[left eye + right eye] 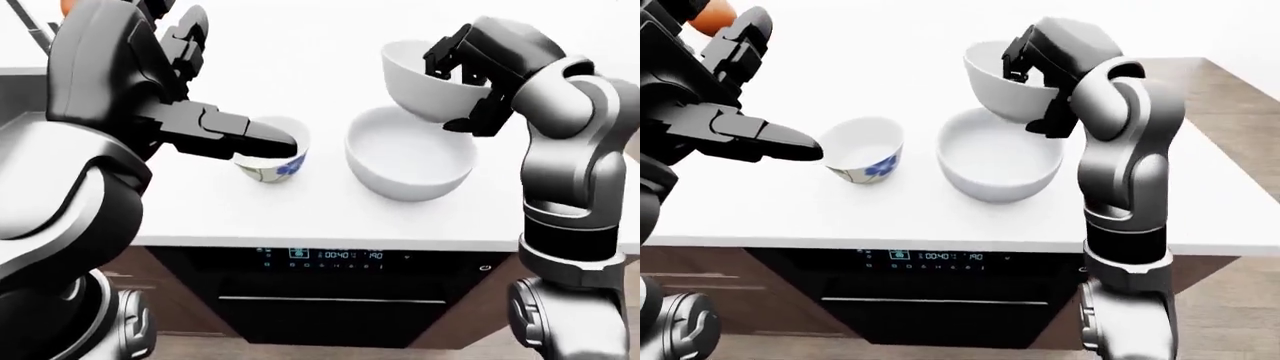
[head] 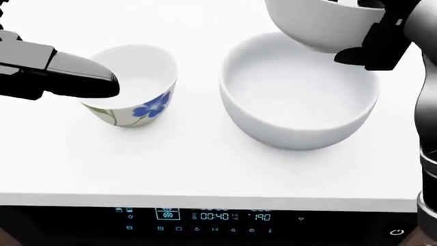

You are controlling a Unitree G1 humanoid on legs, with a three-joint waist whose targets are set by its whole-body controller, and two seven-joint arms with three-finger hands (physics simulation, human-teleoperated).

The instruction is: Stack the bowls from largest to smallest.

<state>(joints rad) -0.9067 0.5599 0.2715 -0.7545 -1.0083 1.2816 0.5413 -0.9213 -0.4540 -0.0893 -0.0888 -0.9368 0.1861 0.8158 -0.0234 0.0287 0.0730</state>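
A large white bowl (image 2: pixel 297 95) stands on the white counter (image 2: pixel 191 164). My right hand (image 1: pixel 462 90) is shut on a medium white bowl (image 1: pixel 420 79), fingers over its rim and under its wall. It holds that bowl tilted in the air, just above the large bowl's upper right rim. Left of the large bowl stands a small bowl with a blue flower (image 2: pixel 137 84). My left hand (image 2: pixel 85 77) is open, its straight fingers reaching flat over the small bowl's left rim and hiding that edge.
A black oven with a lit display panel (image 2: pixel 205 215) sits under the counter's near edge. An orange object (image 1: pixel 710 19) shows at the top left of the right-eye view. Wooden floor (image 1: pixel 1230 112) lies to the right of the counter.
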